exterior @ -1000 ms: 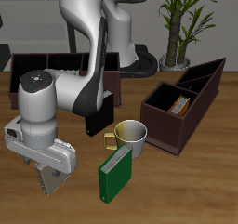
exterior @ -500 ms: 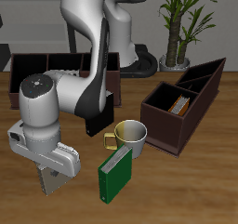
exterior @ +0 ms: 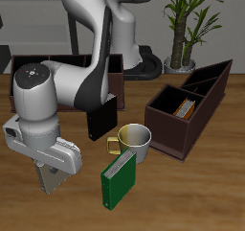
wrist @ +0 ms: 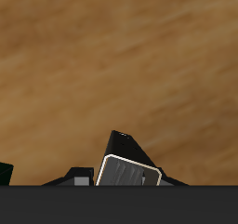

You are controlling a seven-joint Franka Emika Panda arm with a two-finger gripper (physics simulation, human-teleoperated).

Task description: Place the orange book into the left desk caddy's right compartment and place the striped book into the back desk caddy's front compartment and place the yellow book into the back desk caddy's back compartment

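My gripper (exterior: 48, 175) hangs low over the table near its front edge, shut on the yellow book (exterior: 51, 184), a dull grey-beige slab that sticks out below the fingers. In the wrist view the book's (wrist: 127, 164) pale-rimmed end shows against bare wood. The orange book (exterior: 189, 108) stands inside the left desk caddy (exterior: 168, 131), the dark box with a slanted tall end. The back desk caddy (exterior: 57, 64) is a low dark box behind my arm, partly hidden by it. The striped book is out of view.
A black book (exterior: 100, 120) stands upright beside my arm. A white and yellow mug (exterior: 136, 139) sits mid-table, with a green book (exterior: 120, 177) leaning in front of it. A potted plant (exterior: 187, 24) is at the back.
The arm has risen slightly and turned at the wrist, and the grey-beige book has come up with the gripper.
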